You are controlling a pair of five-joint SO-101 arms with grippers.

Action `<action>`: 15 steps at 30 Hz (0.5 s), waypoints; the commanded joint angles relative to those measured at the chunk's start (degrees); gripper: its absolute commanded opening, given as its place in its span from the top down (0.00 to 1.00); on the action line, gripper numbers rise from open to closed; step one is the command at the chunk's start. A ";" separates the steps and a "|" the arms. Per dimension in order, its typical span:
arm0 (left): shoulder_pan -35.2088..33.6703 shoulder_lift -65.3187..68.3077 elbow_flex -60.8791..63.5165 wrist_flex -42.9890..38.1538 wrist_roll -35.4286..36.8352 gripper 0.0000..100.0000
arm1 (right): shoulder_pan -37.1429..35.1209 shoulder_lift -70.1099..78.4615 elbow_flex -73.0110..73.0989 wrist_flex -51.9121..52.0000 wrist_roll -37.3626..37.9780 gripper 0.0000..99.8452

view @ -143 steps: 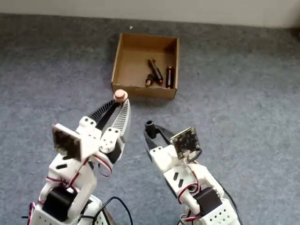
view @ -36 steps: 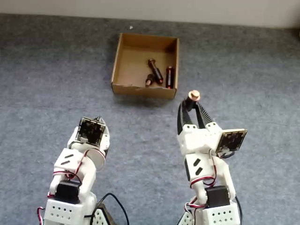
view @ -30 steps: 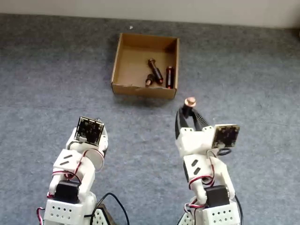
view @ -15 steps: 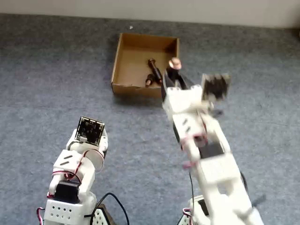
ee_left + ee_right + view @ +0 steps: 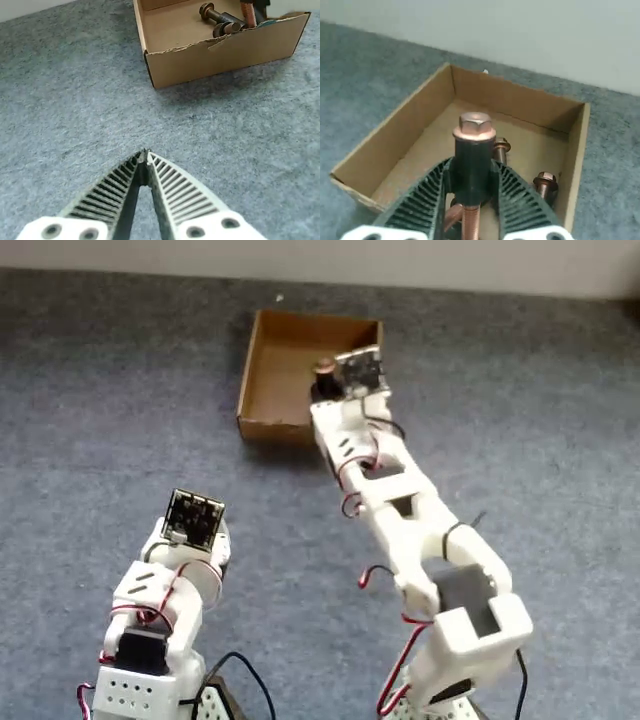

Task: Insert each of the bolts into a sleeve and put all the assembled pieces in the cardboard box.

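Observation:
My right gripper (image 5: 471, 175) is shut on a black sleeve (image 5: 471, 162) with a copper bolt (image 5: 475, 126) through it, held upright above the open cardboard box (image 5: 410, 125). From above, the right arm stretches out over the box (image 5: 262, 350), with the bolt head (image 5: 324, 367) showing at its tip. Three assembled pieces (image 5: 500, 148) (image 5: 545, 182) lie on the box floor beyond the held one. My left gripper (image 5: 146, 156) is shut with nothing in it, low over the carpet, well short of the box's near wall (image 5: 220, 50).
Grey carpet (image 5: 520, 420) covers the floor all around the box. The left arm (image 5: 170, 580) sits folded back at the lower left. A pale wall runs along the far edge behind the box.
The right arm has swung forward and left from in front of the box's right corner to over the box, carrying the sleeved bolt. The left arm has moved lower.

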 commanded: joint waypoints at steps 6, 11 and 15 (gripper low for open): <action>-0.75 -0.22 1.10 0.26 -0.70 0.99 | -0.57 3.12 -4.53 -2.95 1.05 0.96; -0.75 -0.22 1.10 0.26 -0.70 0.99 | -0.75 2.86 -4.35 -2.15 1.05 0.85; -0.75 -0.22 1.10 0.26 -0.70 0.99 | -1.01 -1.80 -3.91 4.97 1.05 0.85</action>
